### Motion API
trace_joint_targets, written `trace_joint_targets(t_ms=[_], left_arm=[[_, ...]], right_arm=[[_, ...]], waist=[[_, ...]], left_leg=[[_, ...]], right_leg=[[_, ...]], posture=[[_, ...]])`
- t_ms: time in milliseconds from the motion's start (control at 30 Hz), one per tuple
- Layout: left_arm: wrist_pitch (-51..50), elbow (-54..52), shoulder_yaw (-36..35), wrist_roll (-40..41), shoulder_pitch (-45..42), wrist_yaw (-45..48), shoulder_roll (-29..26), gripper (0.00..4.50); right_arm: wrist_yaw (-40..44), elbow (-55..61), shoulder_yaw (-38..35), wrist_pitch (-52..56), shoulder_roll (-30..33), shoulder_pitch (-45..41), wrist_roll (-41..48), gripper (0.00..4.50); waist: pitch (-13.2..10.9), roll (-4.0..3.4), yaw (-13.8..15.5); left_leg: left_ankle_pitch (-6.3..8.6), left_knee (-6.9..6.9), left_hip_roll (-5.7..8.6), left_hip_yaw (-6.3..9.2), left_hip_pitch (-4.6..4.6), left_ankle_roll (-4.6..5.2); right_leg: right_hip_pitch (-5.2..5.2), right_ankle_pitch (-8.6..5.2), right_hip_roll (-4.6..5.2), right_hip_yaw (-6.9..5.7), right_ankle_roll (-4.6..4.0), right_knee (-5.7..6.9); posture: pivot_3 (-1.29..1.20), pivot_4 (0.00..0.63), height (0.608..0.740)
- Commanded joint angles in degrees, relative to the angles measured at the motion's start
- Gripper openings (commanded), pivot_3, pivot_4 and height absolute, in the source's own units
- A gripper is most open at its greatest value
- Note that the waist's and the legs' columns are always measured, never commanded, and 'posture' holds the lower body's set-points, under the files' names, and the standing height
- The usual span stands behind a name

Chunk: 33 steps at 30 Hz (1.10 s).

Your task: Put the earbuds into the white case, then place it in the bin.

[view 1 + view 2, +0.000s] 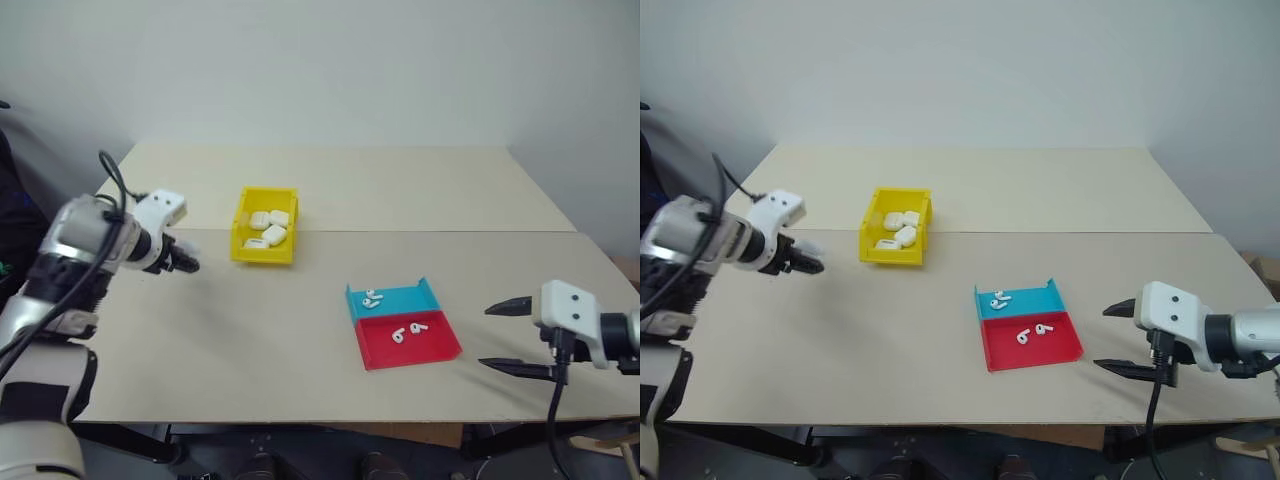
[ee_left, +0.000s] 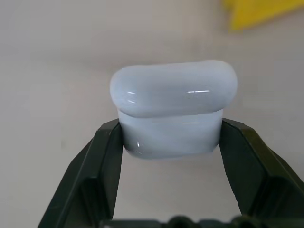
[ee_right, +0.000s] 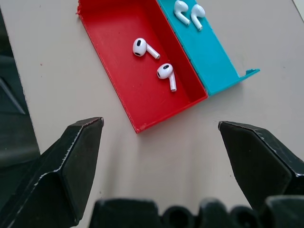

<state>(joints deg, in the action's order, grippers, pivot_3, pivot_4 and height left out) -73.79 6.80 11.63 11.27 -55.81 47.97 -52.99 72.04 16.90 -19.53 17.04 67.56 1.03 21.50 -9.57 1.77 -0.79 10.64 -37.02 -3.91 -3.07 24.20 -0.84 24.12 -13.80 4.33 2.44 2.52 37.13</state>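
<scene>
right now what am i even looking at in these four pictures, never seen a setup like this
It is a two-armed robot at a pale table. Two pictures come from cameras on its head, looking down over both arms; the other two come from a camera on each wrist, looking along that arm's two black fingers.

On the table sit a yellow bin with several white cases in it, and a shallow tray, half blue and half red, with two earbuds in each half.

The left end effector is shut on a white case, gripping its lower half in the left wrist view. The right end effector is open and holds nothing, hanging near the tray.
</scene>
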Motion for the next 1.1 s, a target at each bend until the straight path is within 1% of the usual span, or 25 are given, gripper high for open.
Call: trace_joint_targets(t_ms=[33,67,167,200,233,300,367,400,433,500,567,600,667,733,800,867,967,1033,1100], left_arm=[[1.76,-16.11,-7.68,3.95,5.11,-1.59,1.93,2.77],[3.41,-19.19,-7.92,3.71,7.26,-2.64,2.44,2.77],[13.16,-27.14,-10.05,2.6,14.79,-6.93,6.76,2.77],[13.94,-28.91,-10.34,3.2,16.07,-7.15,7.53,2.77],[17.28,-31.32,-10.5,3.28,18.61,-7.7,9.05,2.77],[22.23,-33.87,-10.14,3.09,21.84,-8.49,11.16,2.77],[32.64,-34.36,-10.92,1.95,26.01,-10.87,15.3,2.77],[38.01,-33.98,-10.98,1.25,28.04,-11.87,17.31,2.77],[40.73,-33.79,-10.8,1.05,29.64,-12.24,18.64,2.77],[44.15,-32.83,-10.81,1.37,31.48,-12.32,20.74,2.77],[56.39,-29.64,-11.9,4.08,34.82,-9.79,25.62,2.77],[59.63,-28.67,-12.18,5.33,36.17,-8.6,27.15,2.77],[65.01,-27.14,-12.57,6.76,38.66,-6.67,29.53,2.77],[69.21,-26.35,-12.37,8.34,41.15,-2.49,29.49,2.77],[73.15,-25.85,-12.0,10.22,43.47,2.76,28.38,2.77],[74.42,-26.38,-12.11,12.72,45.46,6.81,26.97,2.77],[77.59,-25.71,-12.67,15.77,47.43,11.23,26.53,2.77],[79.62,-25.17,-12.93,16.43,48.46,12.87,26.46,2.77],[81.19,-24.87,-13.09,16.71,49.08,13.87,26.39,2.77]], right_arm=[[2.41,0.91,0.24,0.45,3.85,-4.63,0.91,4.5],[3.24,0.82,1.46,-0.52,4.61,-6.12,0.56,4.5],[5.43,0.48,7.58,-3.38,7.45,-11.34,-2.95,4.5],[6.08,0.34,9.78,-4.47,8.14,-13.17,-4.34,4.5],[7.27,0.77,13.26,-3.86,8.32,-16.91,-5.29,4.5],[9.08,1.15,18.42,-1.77,7.66,-22.96,-6.17,4.5],[10.82,1.99,23.08,-0.04,5.99,-28.53,-6.9,4.5],[11.58,2.29,24.97,-0.74,4.99,-30.63,-7.64,4.5],[12.24,2.24,26.72,-3.23,3.87,-32.38,-9.1,4.5],[12.97,1.59,29.06,-6.59,2.12,-34.7,-11.41,4.11],[13.56,-0.5,32.94,-11.38,-0.43,-38.09,-15.98,3.71],[14.51,-2.01,34.79,-14.95,-1.38,-39.56,-18.19,3.35],[17.06,-5.41,37.98,-21.99,-2.89,-42.27,-21.56,3.35],[19.34,-8.74,40.9,-26.43,-4.76,-45.46,-23.84,3.35],[20.35,-11.34,44.76,-28.87,-6.15,-48.82,-24.33,3.35],[20.46,-13.01,48.96,-30.6,-7.02,-51.78,-24.59,3.35],[20.46,-14.79,54.96,-32.99,-8.56,-55.53,-25.74,3.35],[20.46,-15.78,57.28,-34.28,-9.88,-57.06,-26.72,2.99],[20.46,-16.21,58.39,-34.74,-10.81,-57.77,-27.12,2.46]], waist=[[0.01,-0.01,0.03],[0.01,-0.01,0.03],[0.04,-0.07,-0.04],[0.02,-0.02,-0.04],[0.01,-0.01,-0.07],[0.02,-0.04,-0.38],[0.03,-0.06,-0.25],[0.05,-0.08,-0.12],[0.04,-0.07,0.01],[0.04,-0.07,0.09],[0.06,-0.1,0.16],[0.09,-0.15,0.13],[0.09,-0.15,0.09],[0.09,-0.15,0.08],[0.11,-0.19,-0.1],[0.12,-0.21,-0.23],[0.13,-0.23,-0.18],[0.13,-0.23,-0.09],[0.14,-0.25,-0.02]], left_leg=[[0.0,-0.03,0.0,0.01,-0.02,0.0],[-0.01,-0.06,0.0,0.0,-0.05,-0.01],[-0.01,-0.06,-0.02,-0.01,-0.2,-0.01],[-0.01,-0.06,-0.02,-0.03,-0.26,-0.01],[-0.01,-0.07,-0.03,-0.01,-0.22,-0.01],[-0.02,-0.08,-0.04,-0.04,-0.13,-0.01],[-0.01,-0.06,-0.02,-0.07,-0.11,-0.01],[-0.01,-0.06,-0.03,-0.05,-0.09,-0.01],[-0.01,-0.05,-0.03,-0.06,-0.1,-0.01],[-0.01,-0.07,-0.03,-0.03,-0.04,-0.01],[-0.01,-0.11,-0.02,-0.05,-0.03,-0.01],[-0.01,-0.14,-0.02,-0.07,-0.06,-0.01],[-0.01,-0.22,-0.01,-0.1,-0.04,-0.01],[-0.01,-0.22,-0.02,-0.1,-0.06,-0.01],[-0.01,-0.2,-0.04,-0.1,-0.06,-0.01],[-0.01,-0.17,-0.04,-0.12,-0.06,-0.01],[-0.01,-0.15,-0.06,-0.12,-0.08,-0.01],[-0.01,-0.16,-0.06,-0.14,-0.08,-0.01],[-0.01,-0.17,-0.06,-0.14,-0.08,-0.01]], right_leg=[[-0.01,0.0,0.0,-0.01,0.01,0.02],[-0.05,0.0,-0.01,0.0,0.02,0.03],[-0.17,-0.02,-0.02,0.02,0.07,0.03],[-0.2,-0.02,-0.02,0.03,0.06,0.03],[-0.15,-0.02,-0.04,0.02,0.06,0.03],[-0.05,0.02,-0.05,0.07,0.01,0.04],[-0.03,0.07,-0.04,0.11,-0.06,0.02],[-0.03,0.06,-0.04,0.08,-0.06,0.02],[-0.04,0.07,-0.04,0.08,-0.07,-0.01],[-0.02,0.08,-0.04,0.04,-0.09,-0.02],[-0.02,0.1,-0.02,0.05,-0.07,-0.01],[-0.05,0.12,-0.01,0.05,-0.06,-0.03],[-0.06,0.15,0.02,0.06,-0.03,-0.03],[-0.06,0.16,0.01,0.06,-0.03,-0.04],[-0.04,0.16,-0.02,0.06,-0.05,-0.03],[-0.01,0.16,-0.02,0.08,-0.06,-0.02],[-0.01,0.15,-0.02,0.07,-0.07,-0.02],[-0.02,0.16,-0.02,0.07,-0.07,-0.02],[-0.03,0.16,-0.02,0.06,-0.08,-0.02]], posture=[[0.0,0.15,0.74],[0.0,0.15,0.74],[0.0,0.15,0.74],[0.0,0.15,0.74],[0.0,0.15,0.74],[0.0,0.15,0.74],[0.0,0.15,0.74],[0.0,0.15,0.74],[0.0,0.15,0.74],[0.0,0.15,0.74],[0.0,0.15,0.74],[0.0,0.15,0.74],[0.0,0.15,0.74],[0.0,0.15,0.74],[0.0,0.15,0.74],[0.0,0.15,0.74],[0.0,0.15,0.74],[0.0,0.15,0.74],[0.0,0.15,0.74]])
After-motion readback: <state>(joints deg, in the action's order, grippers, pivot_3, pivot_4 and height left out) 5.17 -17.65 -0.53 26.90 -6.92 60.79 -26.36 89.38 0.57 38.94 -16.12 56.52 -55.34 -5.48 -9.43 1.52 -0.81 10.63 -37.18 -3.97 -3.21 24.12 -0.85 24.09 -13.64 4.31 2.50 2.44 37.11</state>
